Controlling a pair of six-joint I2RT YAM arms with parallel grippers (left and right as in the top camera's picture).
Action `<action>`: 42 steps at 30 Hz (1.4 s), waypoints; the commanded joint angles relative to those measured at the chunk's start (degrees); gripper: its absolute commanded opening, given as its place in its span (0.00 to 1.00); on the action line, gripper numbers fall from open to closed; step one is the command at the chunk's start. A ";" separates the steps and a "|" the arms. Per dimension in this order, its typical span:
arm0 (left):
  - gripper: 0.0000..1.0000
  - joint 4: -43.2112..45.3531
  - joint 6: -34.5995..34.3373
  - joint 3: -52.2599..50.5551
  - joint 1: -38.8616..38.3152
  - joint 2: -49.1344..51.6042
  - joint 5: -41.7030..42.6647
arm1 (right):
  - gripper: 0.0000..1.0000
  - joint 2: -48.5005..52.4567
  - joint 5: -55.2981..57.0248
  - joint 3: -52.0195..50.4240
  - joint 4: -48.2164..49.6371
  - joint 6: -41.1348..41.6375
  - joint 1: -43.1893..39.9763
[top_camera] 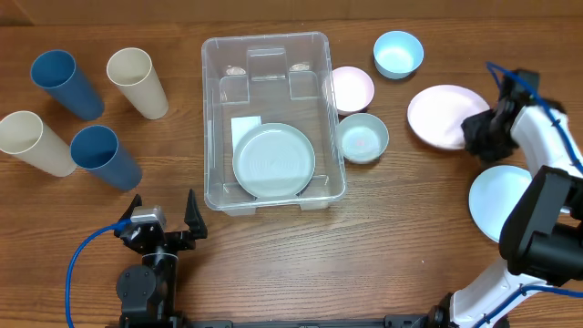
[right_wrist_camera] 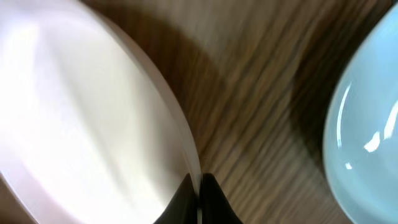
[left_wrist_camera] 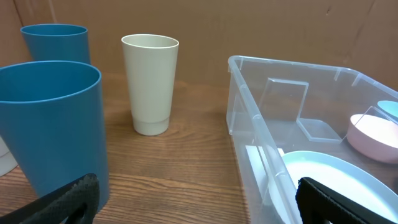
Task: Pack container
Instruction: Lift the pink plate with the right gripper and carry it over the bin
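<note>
The clear plastic container (top_camera: 219,109) stands mid-table with a pale blue plate (top_camera: 273,161) lying inside it; in the left wrist view its near wall (left_wrist_camera: 249,124) is at the right. My right gripper (top_camera: 481,132) is shut on the right rim of a pink plate (top_camera: 442,114), and the right wrist view shows the two fingers (right_wrist_camera: 199,193) pinching that plate's edge (right_wrist_camera: 93,124). My left gripper (top_camera: 162,228) is open and empty near the front edge, left of the container's front corner; its fingertips frame bare wood (left_wrist_camera: 196,199).
Left of the container stand two blue cups (top_camera: 66,82) (top_camera: 105,155) and two cream cups (top_camera: 137,82) (top_camera: 35,141). Right of it are a pink bowl (top_camera: 352,88), a pale green bowl (top_camera: 363,137) and a blue bowl (top_camera: 398,53). A pale blue plate (top_camera: 496,196) lies far right.
</note>
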 commanded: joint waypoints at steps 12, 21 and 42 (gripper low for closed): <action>1.00 0.02 0.87 -0.20 0.33 -0.48 0.63 | 0.04 -10.14 -6.99 27.34 -19.61 -23.96 15.32; 1.00 0.02 0.87 -0.20 0.33 -0.48 0.63 | 0.04 -10.05 -3.61 26.67 -23.61 -26.53 32.22; 1.00 0.02 0.87 -0.20 0.33 -0.48 0.63 | 0.04 -3.91 -2.47 5.60 -3.28 -29.53 46.16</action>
